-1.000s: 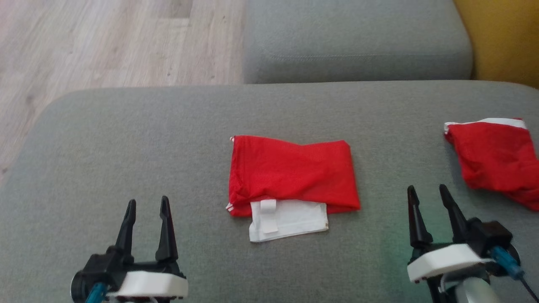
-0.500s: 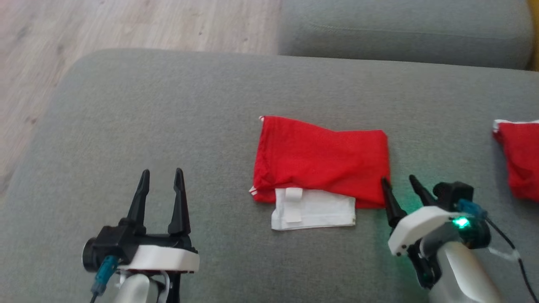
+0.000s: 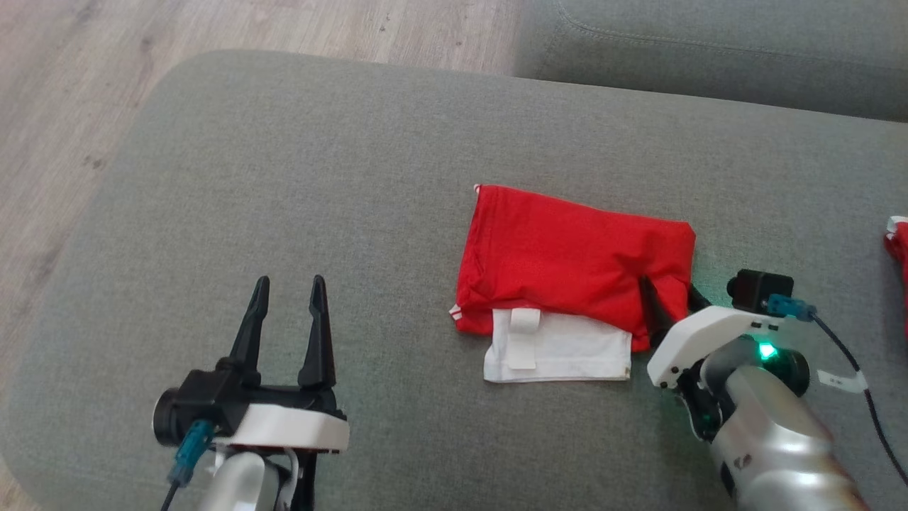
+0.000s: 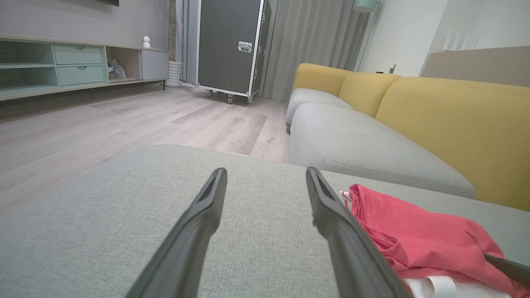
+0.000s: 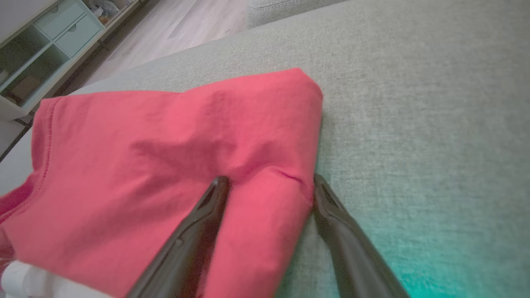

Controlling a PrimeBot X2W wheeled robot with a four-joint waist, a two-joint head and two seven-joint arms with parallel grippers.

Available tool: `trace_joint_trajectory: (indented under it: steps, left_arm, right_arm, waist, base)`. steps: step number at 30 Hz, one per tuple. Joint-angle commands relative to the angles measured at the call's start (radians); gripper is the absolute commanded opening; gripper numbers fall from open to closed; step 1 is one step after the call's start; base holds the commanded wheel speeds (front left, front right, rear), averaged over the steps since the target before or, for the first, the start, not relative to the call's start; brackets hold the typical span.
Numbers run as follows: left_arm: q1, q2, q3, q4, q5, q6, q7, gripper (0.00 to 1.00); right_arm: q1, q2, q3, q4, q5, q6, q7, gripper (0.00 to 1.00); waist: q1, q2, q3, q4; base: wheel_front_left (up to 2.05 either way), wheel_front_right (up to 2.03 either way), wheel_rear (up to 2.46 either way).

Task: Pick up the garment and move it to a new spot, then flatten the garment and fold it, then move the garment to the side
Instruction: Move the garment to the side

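Note:
The garment [image 3: 574, 255] is a folded red piece with a white panel poking out at its near edge, lying on the grey sofa seat [image 3: 355, 177]. My right gripper [image 3: 667, 285] is open at the garment's right edge, one finger resting on the red cloth and the other just off it on the seat. In the right wrist view the red fold [image 5: 165, 157] bulges between the spread fingers of that gripper [image 5: 270, 179]. My left gripper [image 3: 290, 280] is open over bare seat, left of the garment. Its own view shows the left gripper [image 4: 266, 171] with the garment [image 4: 418, 240] at lower right.
Another red cloth [image 3: 897, 248] peeks in at the right edge. A second grey cushion [image 3: 709, 50] lies beyond the seat, with wooden floor [image 3: 71, 106] to the left. Yellow backrests [image 4: 455, 116] line the sofa, and a black wheeled case [image 4: 230, 45] stands far off.
The head camera has shifted, sliding the whole scene. My right gripper has moved left and forward to the garment's right edge, now straddling it. The left gripper stays open in place.

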Motion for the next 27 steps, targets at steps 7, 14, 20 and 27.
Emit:
trace_joint_trajectory:
  steps: [7,14,20,27]
  left_arm:
    - [-0.033,0.001,0.029,-0.028,0.001,0.007,-0.009,1.00]
    - [-0.024,0.001,-0.039,-0.014,-0.013,0.003,-0.009,1.00]
    - [-0.029,0.001,-0.104,-0.011,-0.048,0.041,-0.009,1.00]
    - [-0.029,0.001,-0.105,-0.022,-0.066,0.063,-0.009,1.00]
  right_arm:
    - [-0.074,0.011,0.110,0.104,-0.082,-0.001,-0.107,0.00]
    - [-0.106,0.011,0.084,0.113,-0.303,-0.001,-0.154,0.00]
    - [-0.064,-0.037,0.008,-0.016,-0.509,-0.001,-0.156,0.00]
    - [-0.030,-0.115,-0.044,-0.171,-0.612,-0.001,-0.119,0.00]
  waist:
    - [0.0000,0.0000,-0.029,-0.025]
    - [0.0000,0.0000,-0.075,-0.089]
    - [0.0000,0.0000,-0.087,-0.148]
    - [0.0000,0.0000,-0.081,-0.212]
  base:
    - [0.00,0.00,0.00]
    - [0.00,0.00,0.00]
    - [0.00,0.00,0.00]
    - [0.00,0.00,0.00]
